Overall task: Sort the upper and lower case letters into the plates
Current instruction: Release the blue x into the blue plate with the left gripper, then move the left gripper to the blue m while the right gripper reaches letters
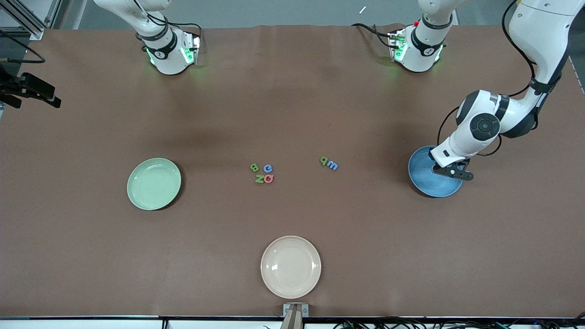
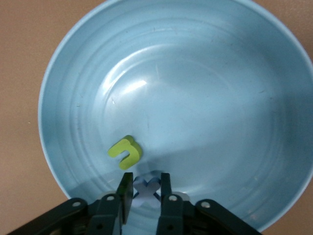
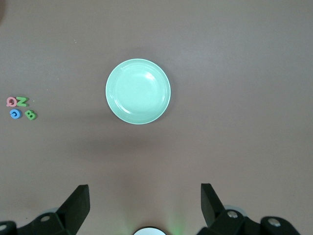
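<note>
My left gripper [image 1: 452, 171] [image 2: 146, 180] hangs low over the blue plate [image 1: 427, 187] [image 2: 195, 98], opening around a pale blue x-shaped letter [image 2: 146, 190]. A yellow-green letter [image 2: 125, 152] lies in that plate. The pale green plate [image 1: 154, 183] [image 3: 138, 91] holds nothing. Mid-table lie a green letter [image 1: 254, 167], a blue one [image 1: 268, 168], a green Z [image 1: 259, 179] and a pink-red one [image 1: 268, 178]. A green q [image 1: 323, 160] and a blue m [image 1: 332, 165] lie toward the left arm's end. My right gripper [image 3: 144, 196] waits open, high above the table.
A cream-white plate [image 1: 290, 267] sits near the table's front edge, nearer the front camera than the letters. Both arm bases stand along the back edge. The four mid-table letters [image 3: 19, 107] also show in the right wrist view.
</note>
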You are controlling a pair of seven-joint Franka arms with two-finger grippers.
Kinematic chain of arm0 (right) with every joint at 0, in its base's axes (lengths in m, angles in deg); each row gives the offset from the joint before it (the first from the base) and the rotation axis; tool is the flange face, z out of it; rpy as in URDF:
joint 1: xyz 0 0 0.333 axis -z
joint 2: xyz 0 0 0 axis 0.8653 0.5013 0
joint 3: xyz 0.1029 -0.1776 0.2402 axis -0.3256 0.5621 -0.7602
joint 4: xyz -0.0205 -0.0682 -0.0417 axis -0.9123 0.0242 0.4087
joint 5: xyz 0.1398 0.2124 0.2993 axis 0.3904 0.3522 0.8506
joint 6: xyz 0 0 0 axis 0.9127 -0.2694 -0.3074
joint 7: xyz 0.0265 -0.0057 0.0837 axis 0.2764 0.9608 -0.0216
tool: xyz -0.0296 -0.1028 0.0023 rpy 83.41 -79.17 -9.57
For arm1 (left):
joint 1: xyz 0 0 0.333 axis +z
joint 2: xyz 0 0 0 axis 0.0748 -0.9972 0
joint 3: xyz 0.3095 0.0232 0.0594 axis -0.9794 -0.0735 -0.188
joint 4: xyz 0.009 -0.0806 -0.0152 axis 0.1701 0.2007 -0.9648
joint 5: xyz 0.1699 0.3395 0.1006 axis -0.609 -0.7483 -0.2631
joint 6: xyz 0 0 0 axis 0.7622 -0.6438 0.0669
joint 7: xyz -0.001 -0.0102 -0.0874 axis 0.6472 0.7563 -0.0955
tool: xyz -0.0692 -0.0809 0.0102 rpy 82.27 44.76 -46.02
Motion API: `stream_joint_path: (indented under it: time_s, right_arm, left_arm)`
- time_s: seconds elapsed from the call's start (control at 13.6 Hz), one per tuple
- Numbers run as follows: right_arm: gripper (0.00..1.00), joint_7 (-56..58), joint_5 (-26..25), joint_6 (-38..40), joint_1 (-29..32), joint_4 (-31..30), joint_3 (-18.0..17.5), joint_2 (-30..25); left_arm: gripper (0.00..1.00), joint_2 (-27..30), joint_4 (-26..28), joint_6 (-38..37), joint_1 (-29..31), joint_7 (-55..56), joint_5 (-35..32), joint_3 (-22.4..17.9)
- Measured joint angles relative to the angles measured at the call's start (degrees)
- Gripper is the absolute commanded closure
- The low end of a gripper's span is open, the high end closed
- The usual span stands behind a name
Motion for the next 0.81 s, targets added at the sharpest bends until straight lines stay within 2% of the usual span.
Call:
stream_joint_path:
  time_s: [0.22,0.44,0.59,0.81]
  right_arm:
    - [0.0,0.0,0.0,0.0,0.1,0.4,0.0,0.0]
    - [0.0,0.0,0.0,-0.3,0.6,0.9,0.2,0.7]
    - [0.0,0.0,0.0,-2.7,0.6,0.9,0.2,3.5]
    - [0.0,0.0,-0.1,-7.3,1.0,1.1,0.2,10.7]
  left_arm:
    - [0.01,0.0,-0.6,0.3,0.0,-0.1,0.0,0.5]
    - [0.01,0.1,-1.6,0.3,0.0,0.0,0.0,2.8]
    - [0.01,0.5,-2.1,-0.2,0.1,0.3,0.2,5.0]
    - [0.01,1.2,-3.9,-4.5,0.1,2.5,3.6,9.8]
